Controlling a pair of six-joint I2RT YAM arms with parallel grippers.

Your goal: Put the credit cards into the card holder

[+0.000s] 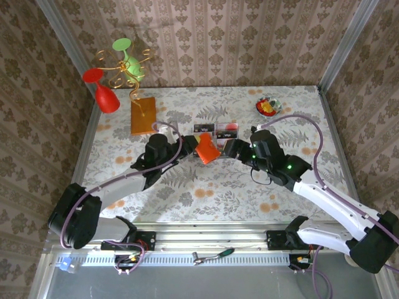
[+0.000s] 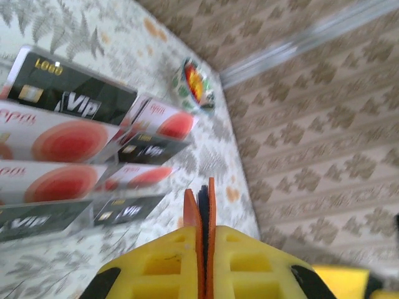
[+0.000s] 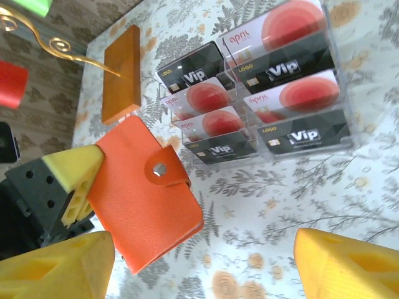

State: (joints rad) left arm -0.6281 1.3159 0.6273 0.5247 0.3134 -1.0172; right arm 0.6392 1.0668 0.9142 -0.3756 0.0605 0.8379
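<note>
**Handover of the card holder.** The left fingers (image 3: 73, 180) are clamped on one edge of the orange card holder (image 3: 146, 196). The card holder is folded shut with its snap tab fastened and is held tilted just in front of the clear rack (image 3: 349, 134). From the left wrist it appears edge-on between the yellow fingers. The right fingers (image 3: 343, 261) stand wide apart, gripping nothing, just in front of the rack and beside the card holder. The credit cards (image 3: 283, 93), red and black, stand in tiered rows inside the rack on the patterned counter (image 3: 324, 187). A wooden block (image 3: 121, 71) lies near the rack, on the left arm's side.
</note>
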